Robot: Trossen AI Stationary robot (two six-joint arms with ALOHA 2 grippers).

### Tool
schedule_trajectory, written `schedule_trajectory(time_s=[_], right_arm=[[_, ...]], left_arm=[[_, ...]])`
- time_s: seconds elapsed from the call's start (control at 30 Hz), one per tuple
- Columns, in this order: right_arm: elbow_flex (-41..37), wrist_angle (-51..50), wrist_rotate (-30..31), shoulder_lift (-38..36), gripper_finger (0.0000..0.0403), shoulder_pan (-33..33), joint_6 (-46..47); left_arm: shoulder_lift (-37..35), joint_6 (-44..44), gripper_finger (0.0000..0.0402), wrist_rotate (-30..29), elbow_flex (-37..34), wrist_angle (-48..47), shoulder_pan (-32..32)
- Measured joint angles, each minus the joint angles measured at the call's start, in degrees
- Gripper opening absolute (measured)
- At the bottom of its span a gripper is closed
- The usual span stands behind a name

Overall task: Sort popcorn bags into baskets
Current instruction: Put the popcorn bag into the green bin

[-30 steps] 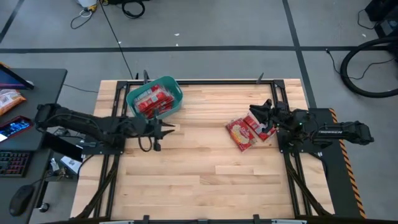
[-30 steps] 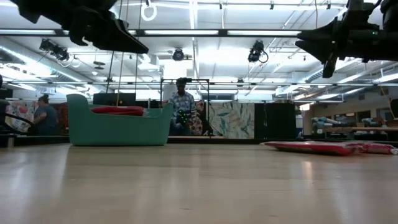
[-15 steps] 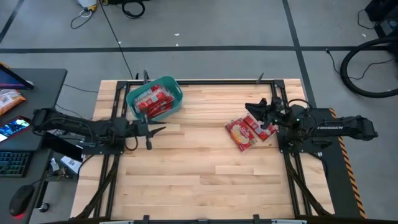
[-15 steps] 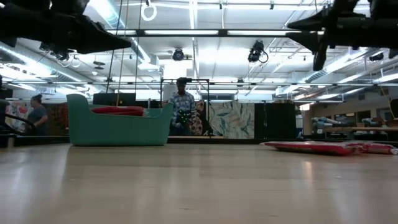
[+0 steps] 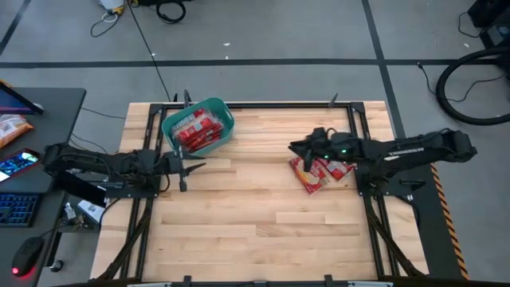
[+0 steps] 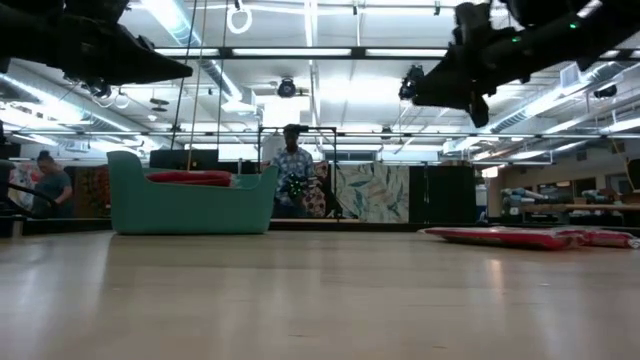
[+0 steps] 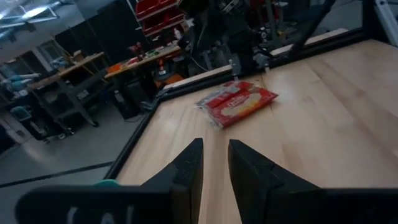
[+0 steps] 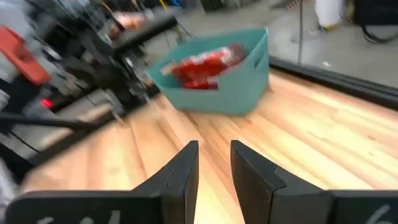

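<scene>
The teal basket [image 5: 198, 125] stands at the table's far left and holds several red popcorn bags [image 5: 194, 129]; it also shows in the right wrist view [image 8: 217, 71] and the low view [image 6: 190, 200]. A few more red popcorn bags [image 5: 316, 170] lie flat in a loose overlapping heap on the right half of the table [image 7: 236, 102] [image 6: 530, 238]. My right gripper [image 5: 296, 147] hangs in the air above the left end of that heap, fingers a narrow gap apart [image 8: 214, 163], pointing toward the basket. My left gripper [image 5: 183, 167] hovers near the basket's near side, also narrowly open [image 7: 216, 158].
Bare wooden tabletop [image 5: 255, 215] stretches between the basket and the heap and across the near half. A black frame [image 5: 263, 104] borders the table. A desk with a phone and keyboard [image 5: 20, 163] stands off the left edge. People stand in the room behind [image 6: 292, 170].
My right gripper has swung toward the table's left, passing above the heap of bags, its arm stretching out level. My left gripper has drawn back toward the left edge, away from the basket. The bags and the basket have stayed put.
</scene>
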Motion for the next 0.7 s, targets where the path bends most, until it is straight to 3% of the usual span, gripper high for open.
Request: schedule_trajectory(time_s=[0.43, 0.7], right_arm=[[17.0, -23.7, 3.5, 17.6, 0.0098, 2.0, -2.5], [31.5, -54.0, 10.6, 27.6, 0.0098, 3.9, 2.1]], left_arm=[[0.5, -3.9, 0.0079, 1.4, 0.0, -3.5, 0.0], [0.7, -9.4, 0.0079, 1.4, 0.0, -4.4, 0.0]])
